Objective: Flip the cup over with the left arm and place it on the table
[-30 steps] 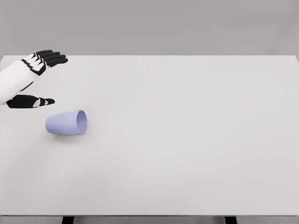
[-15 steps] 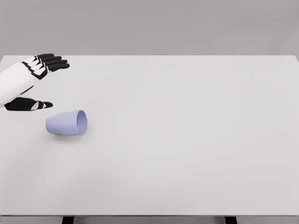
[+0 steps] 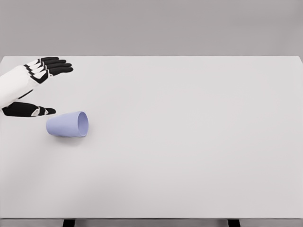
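Cup: a pale lavender-blue, smooth-walled tapered cup point(image 3: 67, 124) lies on its side on the white rectangular table point(image 3: 189, 142), close to the table's left edge and about midway between its far and near edges. Its open mouth faces the right of the picture; its narrower base points left.

Left hand: the white-armed, black-fingered left hand point(image 3: 33, 87) comes in from the left edge and sits just behind and left of the cup, apart from it. The fingers point(image 3: 57, 65) are stretched out and spread, well above the cup in the picture, while the thumb point(image 3: 31, 110) reaches out lower, near the cup's base but not touching. It holds nothing.

Why held so: the wide gap between thumb and fingers looks like a pre-grasp opening, sized to take the cup's body from the side; I judge this the approach step, with the flip not yet begun.

Why the cup matters as it lies: on its side it can roll, so a glancing touch on the wall may push it away instead of seating it in the palm.

Right hand: not in view.

Surroundings: only the plain grey backdrop point(image 3: 151, 26) behind the table and dark table legs point(image 3: 69, 222) at the near edge.

Obstructions: none that I can see between hand and cup.
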